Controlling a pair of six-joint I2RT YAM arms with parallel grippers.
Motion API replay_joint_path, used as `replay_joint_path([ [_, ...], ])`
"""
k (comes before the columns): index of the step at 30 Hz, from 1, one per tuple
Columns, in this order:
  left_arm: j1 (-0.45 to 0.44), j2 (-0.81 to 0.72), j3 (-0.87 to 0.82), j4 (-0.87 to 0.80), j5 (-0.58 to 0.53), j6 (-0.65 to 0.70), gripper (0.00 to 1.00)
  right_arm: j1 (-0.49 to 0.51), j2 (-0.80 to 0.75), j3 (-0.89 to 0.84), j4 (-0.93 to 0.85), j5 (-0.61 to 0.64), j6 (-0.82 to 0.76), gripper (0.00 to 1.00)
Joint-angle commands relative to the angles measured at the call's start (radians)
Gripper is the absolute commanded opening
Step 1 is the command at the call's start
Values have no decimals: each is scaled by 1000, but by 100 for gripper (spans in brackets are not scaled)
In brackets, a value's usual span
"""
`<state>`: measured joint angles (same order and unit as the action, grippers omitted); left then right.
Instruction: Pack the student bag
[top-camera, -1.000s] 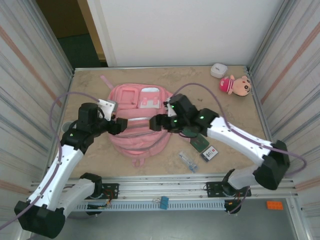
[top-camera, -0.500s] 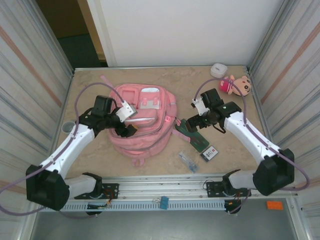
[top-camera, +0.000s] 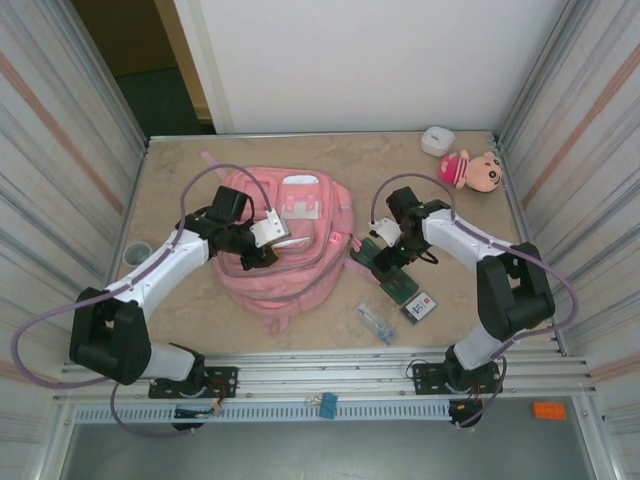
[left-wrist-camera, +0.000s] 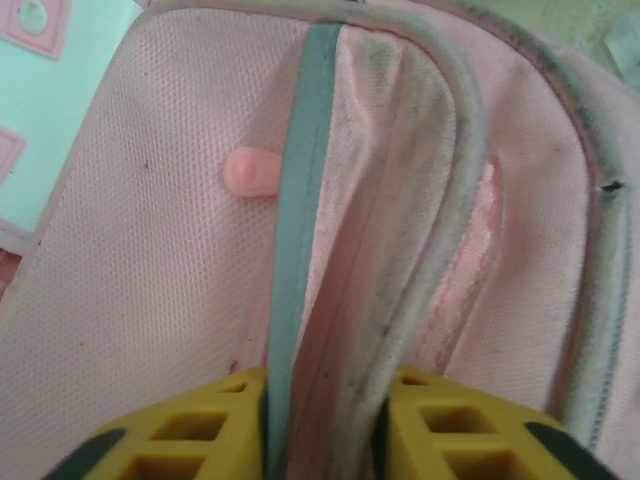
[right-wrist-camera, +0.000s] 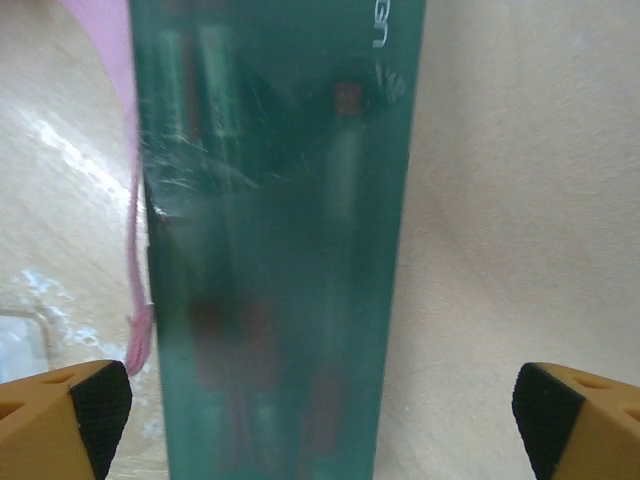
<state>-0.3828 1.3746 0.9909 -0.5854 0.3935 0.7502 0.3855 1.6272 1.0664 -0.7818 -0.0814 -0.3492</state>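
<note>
The pink student bag (top-camera: 290, 275) lies flat in the middle of the table. My left gripper (top-camera: 262, 250) rests on its front. In the left wrist view the yellow fingers (left-wrist-camera: 190, 435) of this gripper (left-wrist-camera: 325, 430) are shut on a raised fold of bag fabric (left-wrist-camera: 340, 300) with a grey-green strip and grey piping. A pink zipper pull (left-wrist-camera: 250, 172) lies just beyond. My right gripper (top-camera: 386, 250) hovers over a dark green case (top-camera: 402, 288) right of the bag. It (right-wrist-camera: 320, 420) stands open wide, its fingertips (right-wrist-camera: 70, 410) on either side of the case (right-wrist-camera: 270, 250).
A plush doll (top-camera: 472, 170) and a small white box (top-camera: 437, 140) sit at the back right. A card (top-camera: 420, 306) and a clear plastic item (top-camera: 377, 323) lie in front of the green case. A small round object (top-camera: 137, 252) is at the left wall.
My left gripper has moved down onto the bag's front and closed on a fabric fold. My right arm has pulled away from the bag to the green case, jaws wider.
</note>
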Motion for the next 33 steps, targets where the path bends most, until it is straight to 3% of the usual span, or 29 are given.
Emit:
replay_joint_path([
  [1,7,-55,7,81,-35,6,7,-13,53,23,1,35,-50,99],
  [3,9,-96,-7,118,-36,-22,0,-13,87,29,-3,40,-58,99],
  [14,96,-144,83,71,-92,-75,0,-13,188,49,-14,11,-67,99],
  [24,128,-146,188,12,-110,-71,0,-2,-53,-10,-89,13,-18,99],
  [33,128,-156,198,5,-108,-76,0,59,-3,-68,-21,42,9,99],
])
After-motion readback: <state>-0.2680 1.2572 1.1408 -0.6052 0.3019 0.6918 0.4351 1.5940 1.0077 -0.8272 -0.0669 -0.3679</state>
